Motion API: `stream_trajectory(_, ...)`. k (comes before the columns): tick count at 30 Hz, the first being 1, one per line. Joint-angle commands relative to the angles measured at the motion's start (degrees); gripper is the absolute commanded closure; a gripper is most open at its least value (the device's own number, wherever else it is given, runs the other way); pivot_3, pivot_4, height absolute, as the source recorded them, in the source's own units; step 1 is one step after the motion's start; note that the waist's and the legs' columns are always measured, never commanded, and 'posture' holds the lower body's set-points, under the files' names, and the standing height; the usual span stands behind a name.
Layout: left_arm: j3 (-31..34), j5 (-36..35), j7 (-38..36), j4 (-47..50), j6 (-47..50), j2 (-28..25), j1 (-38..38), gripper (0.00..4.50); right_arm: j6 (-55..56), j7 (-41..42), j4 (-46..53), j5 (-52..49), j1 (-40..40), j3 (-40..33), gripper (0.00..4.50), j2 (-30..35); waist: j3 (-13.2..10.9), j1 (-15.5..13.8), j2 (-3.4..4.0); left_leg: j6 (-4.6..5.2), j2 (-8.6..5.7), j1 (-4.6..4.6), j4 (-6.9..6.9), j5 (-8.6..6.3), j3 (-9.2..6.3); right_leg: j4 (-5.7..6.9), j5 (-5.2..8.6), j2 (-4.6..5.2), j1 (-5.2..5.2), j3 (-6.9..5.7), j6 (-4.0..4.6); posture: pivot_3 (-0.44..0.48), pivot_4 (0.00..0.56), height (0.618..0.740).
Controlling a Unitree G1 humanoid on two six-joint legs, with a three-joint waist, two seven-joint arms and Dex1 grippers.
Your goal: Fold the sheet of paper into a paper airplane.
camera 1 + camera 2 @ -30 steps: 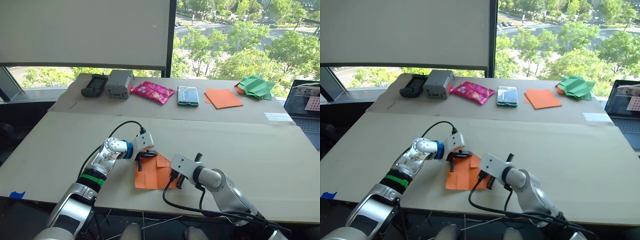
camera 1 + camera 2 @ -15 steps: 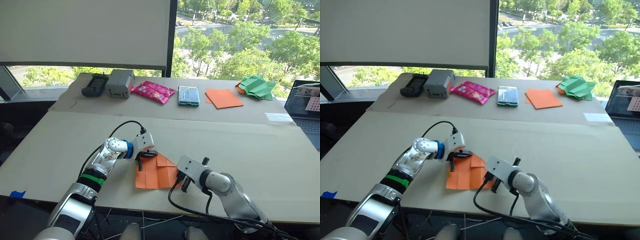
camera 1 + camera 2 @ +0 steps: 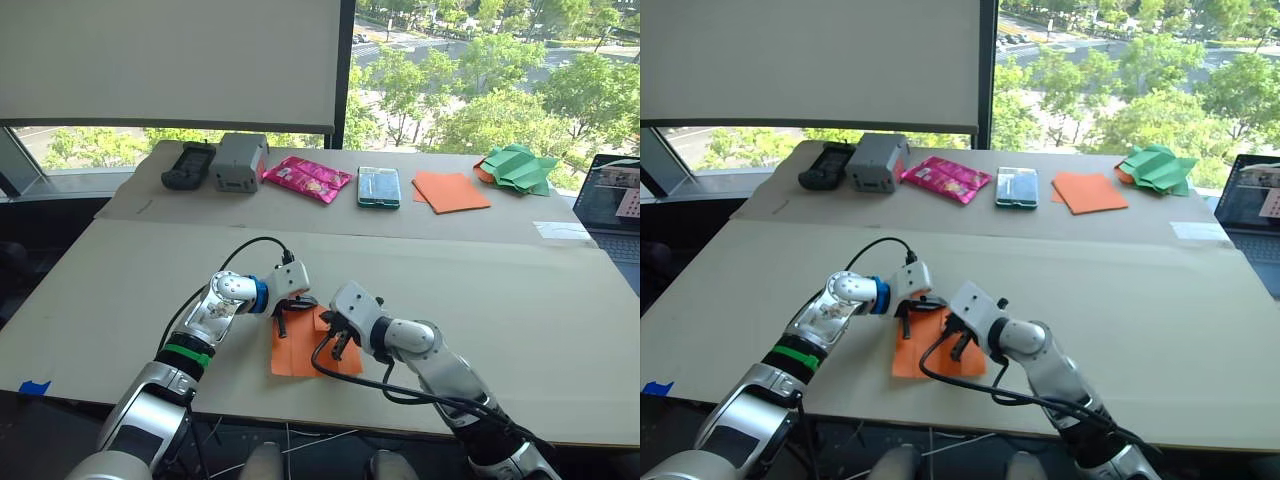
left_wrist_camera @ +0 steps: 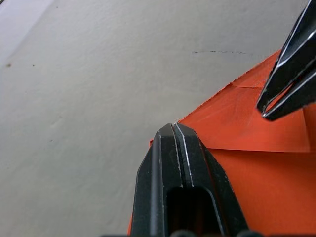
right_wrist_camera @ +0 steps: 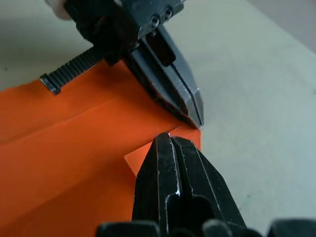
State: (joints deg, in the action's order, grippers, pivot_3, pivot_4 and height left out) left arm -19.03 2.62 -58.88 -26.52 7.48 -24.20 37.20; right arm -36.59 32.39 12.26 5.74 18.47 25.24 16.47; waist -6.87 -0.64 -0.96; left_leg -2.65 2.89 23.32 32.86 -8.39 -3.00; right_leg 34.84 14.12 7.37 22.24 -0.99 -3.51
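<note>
Sheet of paper (image 3: pixel 300 348): bright orange, partly folded, lying flat on the near part of the counter (image 3: pixel 520 300), close to its front edge. One corner at the far end is turned down into a small triangular flap with a sharp crease; a long crease runs across the sheet in the right wrist view.

Left claw (image 3: pixel 283 320): at the middle of the sheet's far edge, tip pressed down on the paper. Its two black fingers (image 4: pixel 178 163) lie together with no gap between them, and nothing sits between them.

Right claw (image 3: pixel 338 334): over the sheet's far right part, just beside the left claw, tip hovering above the folded flap. Its fingers (image 5: pixel 173 168) are likewise closed against each other, pinching nothing. The two claw tips nearly meet over the folded corner.

Back row of the counter, well apart from the sheet, from the robot's left to right:
- black handheld device (image 3: pixel 189 166)
- grey box-shaped device (image 3: pixel 240 161)
- pink snack packet (image 3: pixel 306 178)
- phone (image 3: pixel 379 187) with teal edge
- smooth orange sheet stack (image 3: pixel 451 191)
- green paper shape (image 3: pixel 520 168), crumpled and folded
- laptop (image 3: pixel 615 200) at the far right edge, screen lit

Behind the counter: window with a white roller blind (image 3: pixel 170 60) lowered on the left.
</note>
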Motion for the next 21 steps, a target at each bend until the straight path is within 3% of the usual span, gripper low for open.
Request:
stream_trajectory(1,1.49,0.03,0.98,0.88,3.25,-1.58,-2.49,4.5,0.72,-0.27,-2.22,2.28,1.14,2.79,4.47,0.38,0.0,0.18,0.02,0.0,0.0,-0.01,0.0,0.0,0.0,0.02,0.0,0.0,0.0,0.0,0.0,0.0,0.15,0.702)
stream_trajectory(5,9.33,-7.99,1.45,9.78,13.58,-2.33,-5.47,4.5,-1.33,-0.63,-4.13,3.2,0.61,3.53,4.47,0.7,-0.02,0.84,0.05,0.0,0.04,-0.13,-0.07,0.0,-0.06,0.15,0.0,-0.04,0.02,-0.01,0.0,0.0,0.15,0.702)
stream_trajectory(12,29.1,-26.65,7.64,25.66,38.25,-3.77,-13.06,2.36,-1.37,-1.22,-4.5,3.29,0.26,3.67,4.5,0.12,-0.18,1.4,-0.04,0.0,0.04,-0.12,-0.08,0.0,-0.14,0.13,0.0,-0.03,-0.01,-0.03,0.0,0.0,0.15,0.702)
stream_trajectory(15,32.5,-32.2,9.15,29.47,45.74,-3.56,-16.14,1.33,-1.41,-1.48,-4.44,3.24,0.16,3.67,4.5,-0.05,-0.19,1.39,-0.02,-0.01,0.03,-0.15,-0.08,-0.01,-0.14,0.1,0.0,-0.03,-0.03,-0.03,0.0,0.0,0.15,0.702)
stream_trajectory(21,32.8,-37.69,14.43,32.89,52.45,0.14,-19.18,1.33,-1.24,-1.71,-5.15,3.3,0.99,3.62,4.5,-0.32,-0.27,1.3,-0.14,-0.03,0.04,-0.12,-0.08,-0.02,-0.15,0.05,0.01,-0.03,0.0,-0.05,0.01,0.0,0.15,0.702)
